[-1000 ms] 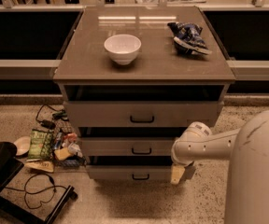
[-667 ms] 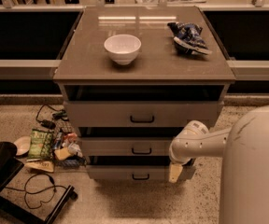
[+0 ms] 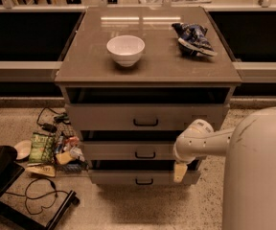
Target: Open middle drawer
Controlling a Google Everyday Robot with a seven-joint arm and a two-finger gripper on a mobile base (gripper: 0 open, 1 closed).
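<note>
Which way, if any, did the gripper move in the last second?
Yes: the gripper has shifted slightly left, toward the black handle of the lowest drawer, whose right end it hangs before.

White bowl [image 3: 125,50] and blue bag [image 3: 193,38] are sitting on the counter [image 3: 152,68], snack packets [image 3: 42,148] are lying on the floor, left.
</note>
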